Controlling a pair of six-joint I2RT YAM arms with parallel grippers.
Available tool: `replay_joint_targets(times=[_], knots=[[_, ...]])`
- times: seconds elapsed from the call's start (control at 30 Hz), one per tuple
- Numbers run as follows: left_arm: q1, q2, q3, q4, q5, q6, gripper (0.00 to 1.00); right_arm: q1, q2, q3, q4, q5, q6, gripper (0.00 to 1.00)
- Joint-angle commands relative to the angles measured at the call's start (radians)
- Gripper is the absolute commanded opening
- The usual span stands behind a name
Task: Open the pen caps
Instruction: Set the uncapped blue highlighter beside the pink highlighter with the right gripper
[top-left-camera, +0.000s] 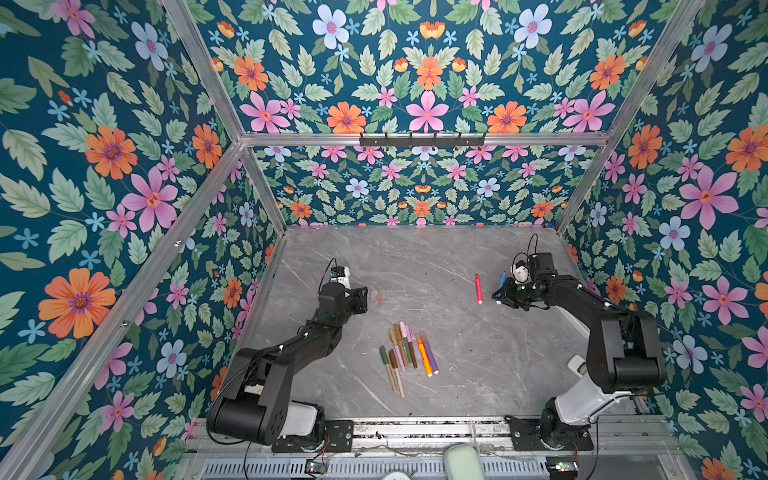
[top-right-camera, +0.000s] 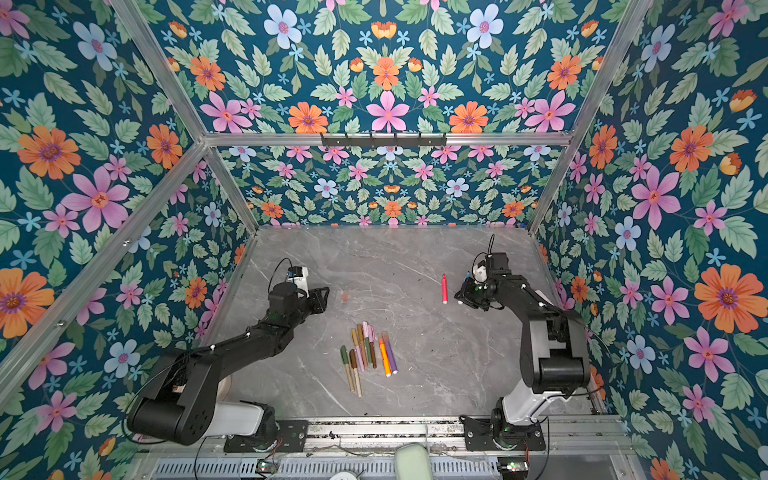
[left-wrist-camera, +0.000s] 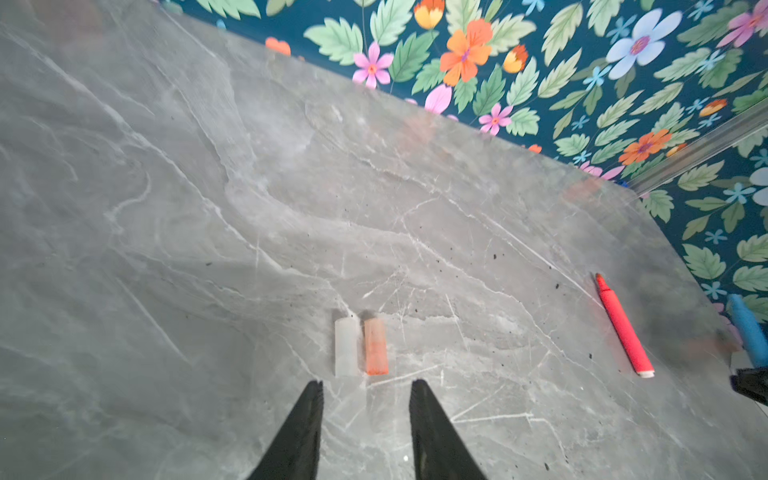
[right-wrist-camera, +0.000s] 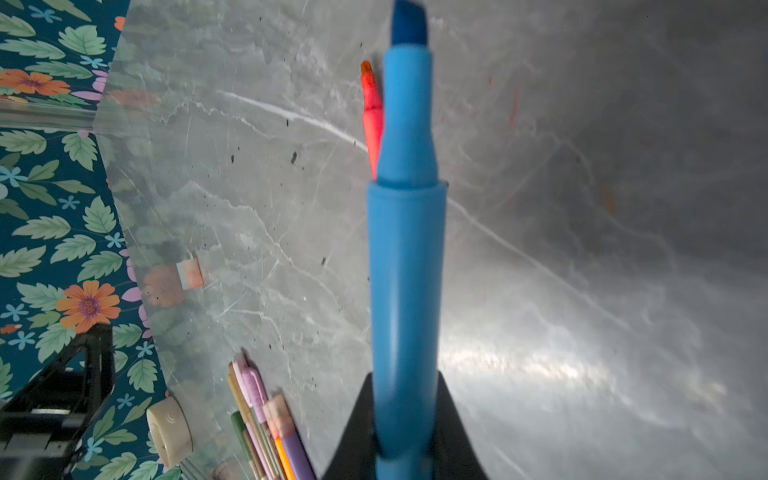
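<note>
Red pen (top-left-camera: 478, 288) lies beside the blue pen (right-wrist-camera: 405, 270) in right gripper (right-wrist-camera: 405, 386).

The table (top-left-camera: 457, 374) is grey marble with white veins, the walls (top-left-camera: 104, 166) are teal with pink, orange and pale-blue flowers and green leaves, and there are a red pen (top-left-camera: 478, 288), a blue pen (right-wrist-camera: 407, 270), a clear cap (left-wrist-camera: 346, 347) and an orange-tinted cap (left-wrist-camera: 376, 347).

Both top views hang high above the red pen (top-left-camera: 478, 288), looking steeply down over the whole table (top-left-camera: 415, 266). My left wrist camera faces it low from well apart; my right wrist camera sits near, and all four share it
</note>
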Motion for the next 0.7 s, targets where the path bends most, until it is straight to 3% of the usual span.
replay_joint_targets(times=[0.0, 0.47, 0.57, 0.67], knots=[[-0.001, -0.04, -0.01, 0.085, -0.034, 0.025, 0.39, -0.002, 0.08, 0.059, -0.032, 0.04, -0.019, 0.0], [-0.002, 0.012, 0.022, 0.083, -0.006, 0.004, 0.39, 0.026, 0.223, 0.142, -0.049, 0.036, -0.081, 0.01], [-0.002, 0.012, 0.021, 0.084, -0.006, 0.003, 0.39, 0.027, 0.225, 0.15, -0.047, 0.023, -0.078, 0.05], [-0.002, 0.02, 0.024, 0.084, -0.006, 0.004, 0.39, 0.026, 0.23, 0.157, -0.045, -0.001, -0.074, 0.19]])
